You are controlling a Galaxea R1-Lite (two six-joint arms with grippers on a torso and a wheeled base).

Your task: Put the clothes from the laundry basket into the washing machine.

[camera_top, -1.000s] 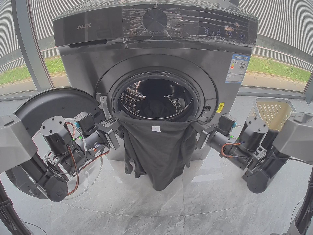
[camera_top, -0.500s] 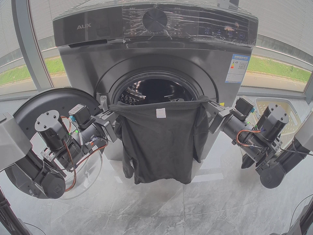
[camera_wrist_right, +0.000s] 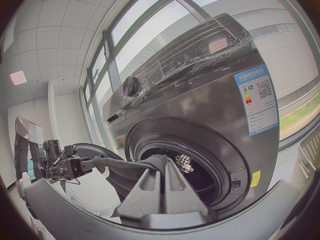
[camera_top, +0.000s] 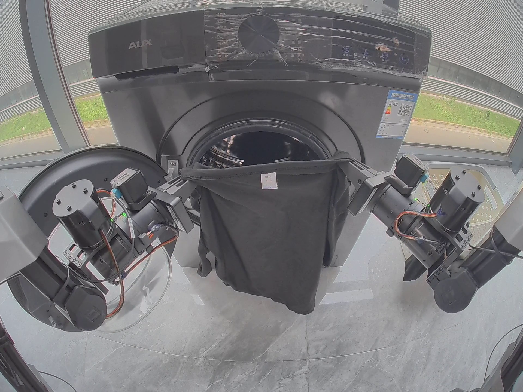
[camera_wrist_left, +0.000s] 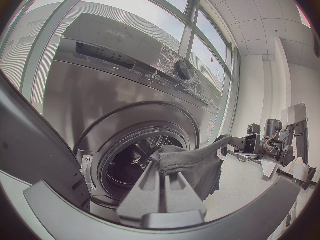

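**Black shirt held taut across the washer's mouth**

We see both grippers clenched on the black shirt (camera_top: 272, 230). The left gripper (camera_top: 184, 179) pinches one top corner and the right gripper (camera_top: 348, 165) pinches the other. The cloth hangs stretched between them in front of the washing machine (camera_top: 261, 88) and its open drum (camera_top: 256, 148).

A second ago the shirt's top edge sat at the opening's lower lip. Now it crosses mid-opening, and the right gripper has climbed most. Over the last half second the left gripper has risen slightly and the hem hangs lower.

Both arms extend forward, one on each side of the opening. The left is before the swung-open door (camera_top: 81, 170), the right before the laundry basket (camera_top: 436, 176).
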